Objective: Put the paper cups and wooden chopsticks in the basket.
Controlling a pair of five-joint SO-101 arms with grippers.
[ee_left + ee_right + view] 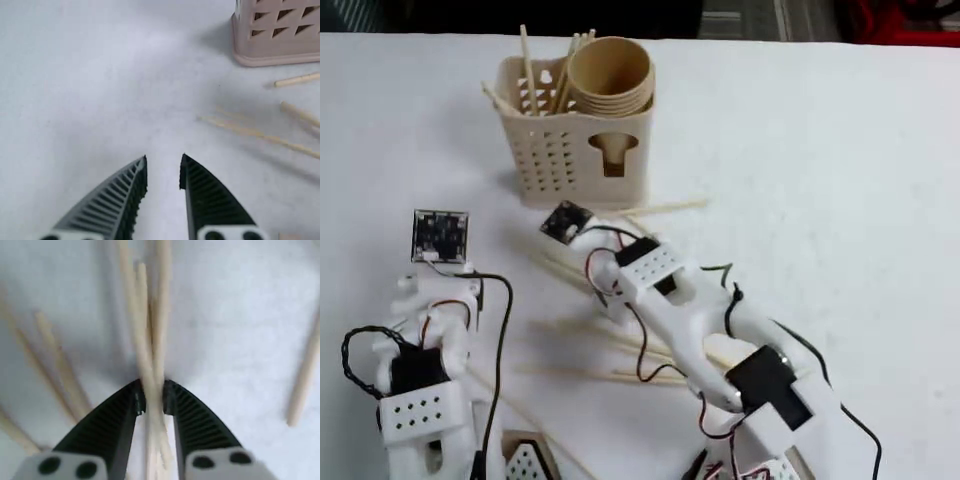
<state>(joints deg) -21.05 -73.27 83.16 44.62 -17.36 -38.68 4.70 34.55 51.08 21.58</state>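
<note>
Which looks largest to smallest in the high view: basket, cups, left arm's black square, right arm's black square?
1. basket
2. cups, part hidden in the basket
3. left arm's black square
4. right arm's black square, tilted, so it may only look smaller

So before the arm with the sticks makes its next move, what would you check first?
1. Grip: the right gripper is shut on a few chopsticks. Ok.
2. Lift: whether those chopsticks are off the table. Cannot tell.
3. Basket upright: ok.
4. Room in the basket: paper cups fill part of it; the free space beside them, cannot tell.
5. Left gripper out of the way: open over bare table, apart from the basket. Ok.
6. Table cleared: loose chopsticks lie on it. Not ok.
</note>
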